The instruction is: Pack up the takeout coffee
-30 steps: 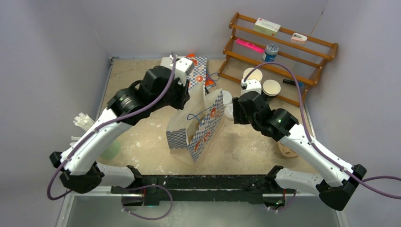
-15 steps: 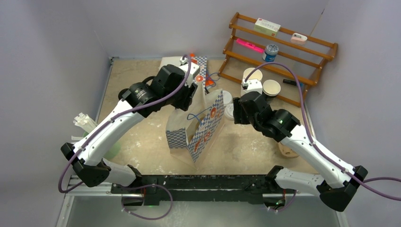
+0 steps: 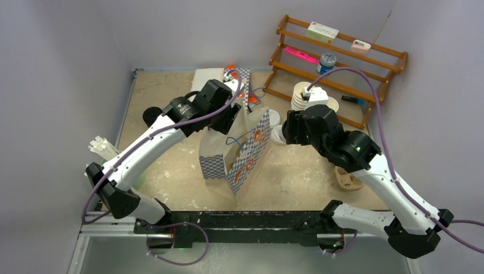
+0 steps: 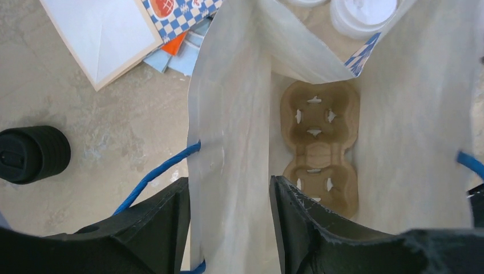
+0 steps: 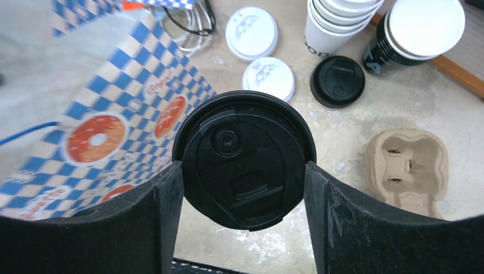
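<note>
Right end effector (image 5: 244, 188) clamped on lidded coffee cup (image 5: 242, 154); I see left end effector (image 4: 229, 222) apart, straddling bag (image 4: 399, 114) wall.

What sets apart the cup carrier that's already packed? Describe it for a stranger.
Find the blue-checked paper bag standing open in the middle of the table. Look straight down into it: a brown pulp two-cup carrier lies flat on its bottom. Its twin lies out on the table to the right; only this one is inside the bag.
</note>
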